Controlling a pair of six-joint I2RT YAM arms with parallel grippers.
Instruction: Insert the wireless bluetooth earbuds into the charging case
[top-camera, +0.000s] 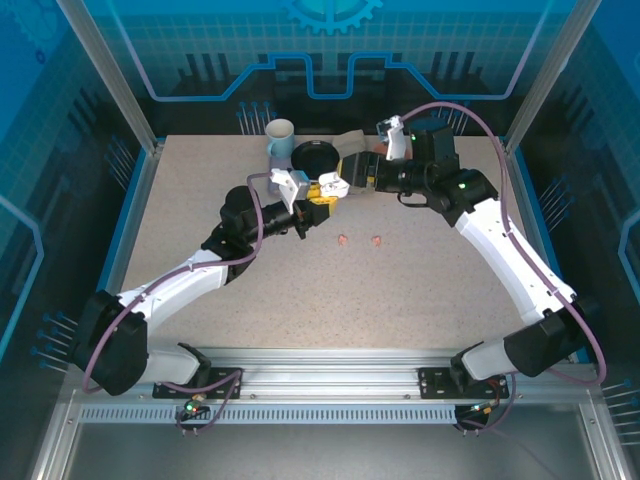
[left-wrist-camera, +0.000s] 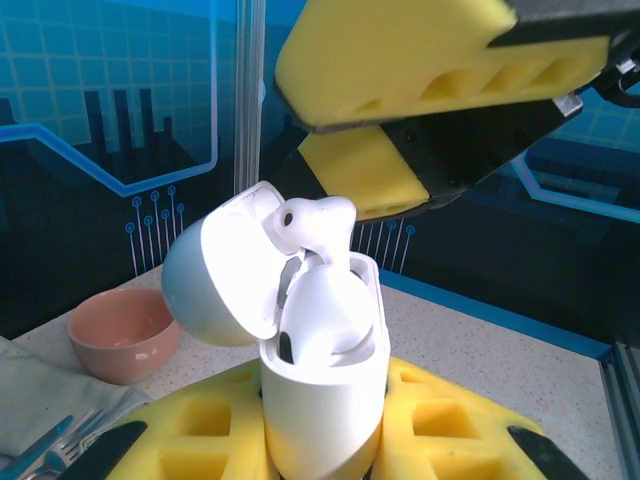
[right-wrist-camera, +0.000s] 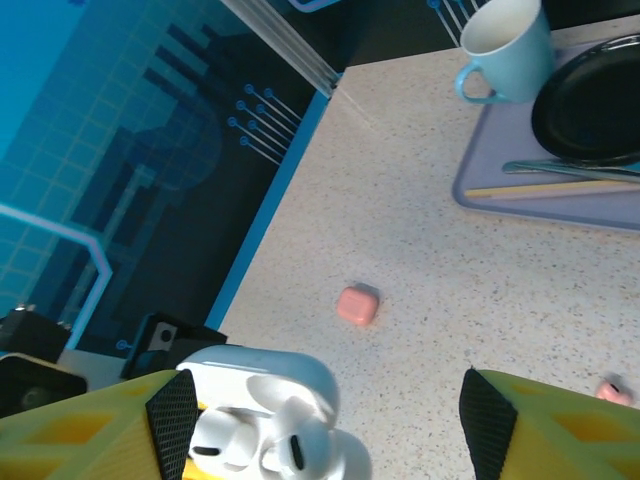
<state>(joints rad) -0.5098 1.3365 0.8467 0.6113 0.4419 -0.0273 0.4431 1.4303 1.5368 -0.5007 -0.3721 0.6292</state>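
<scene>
Clamping falls to the left gripper, shut tight on the charging case and holding it upright, lid tipped open toward nine o'clock so the wells face up; the right gripper hangs at one o'clock above, jaws apart and empty, seemingly placed to seat the white earbud standing proud; two pink blocks lie on the table at five o'clock of the case.

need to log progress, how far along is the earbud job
Done: the white charging case is open, gripped by the left pincer, with one white earbud seated. In hand: a second white earbud perches at the case mouth, apparently not fully in, under the open right pincer. Left: the second earbud still needs seating.
</scene>
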